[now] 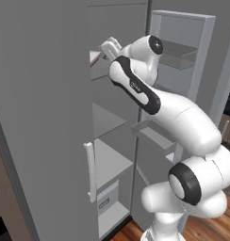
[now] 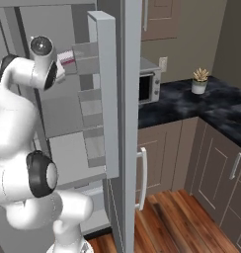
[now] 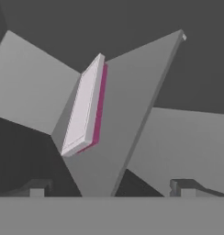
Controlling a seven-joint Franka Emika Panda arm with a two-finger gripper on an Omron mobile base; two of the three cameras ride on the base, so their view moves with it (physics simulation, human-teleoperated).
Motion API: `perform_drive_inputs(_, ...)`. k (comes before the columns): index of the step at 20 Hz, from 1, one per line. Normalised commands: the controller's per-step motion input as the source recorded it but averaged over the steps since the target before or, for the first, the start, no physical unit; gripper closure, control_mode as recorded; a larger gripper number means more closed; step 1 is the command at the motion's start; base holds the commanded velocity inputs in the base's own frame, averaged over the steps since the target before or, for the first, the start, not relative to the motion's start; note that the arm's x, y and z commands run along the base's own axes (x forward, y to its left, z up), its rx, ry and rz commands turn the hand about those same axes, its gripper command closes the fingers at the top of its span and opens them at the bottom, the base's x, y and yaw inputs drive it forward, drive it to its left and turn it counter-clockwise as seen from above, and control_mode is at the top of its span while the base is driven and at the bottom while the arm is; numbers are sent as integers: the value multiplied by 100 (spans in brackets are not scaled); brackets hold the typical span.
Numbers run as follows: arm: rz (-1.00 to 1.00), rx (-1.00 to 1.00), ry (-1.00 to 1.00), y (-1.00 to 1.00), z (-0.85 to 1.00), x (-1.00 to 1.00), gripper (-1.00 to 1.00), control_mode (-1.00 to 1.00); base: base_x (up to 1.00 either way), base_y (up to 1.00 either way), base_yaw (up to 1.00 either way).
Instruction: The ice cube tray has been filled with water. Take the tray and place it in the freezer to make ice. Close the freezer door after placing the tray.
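The ice cube tray [image 3: 84,108] lies on a freezer [image 1: 112,122] shelf ahead of your gripper [image 3: 111,188], jaws spread wide and empty. You risk clipping the freezer door [image 1: 46,117] bins when withdrawing the arm.

The freezer door [image 1: 41,117] hides most of the ice cube tray [image 1: 94,57] in the left base view, and the frame edge crops that door's top.
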Motion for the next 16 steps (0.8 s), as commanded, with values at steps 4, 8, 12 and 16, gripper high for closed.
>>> perform_drive_inputs(4,13,0,0,-36,7,-100,-100,-100,0,0,0)
perform_drive_inputs(8,29,-15,0,-8,11,-100,-100,-100,0,0,0)
perform_drive_inputs(12,34,-33,0,-1,13,-100,-100,-100,0,0,0)
perform_drive_inputs(16,28,-41,0,-15,11,-99,-100,-100,0,0,0)
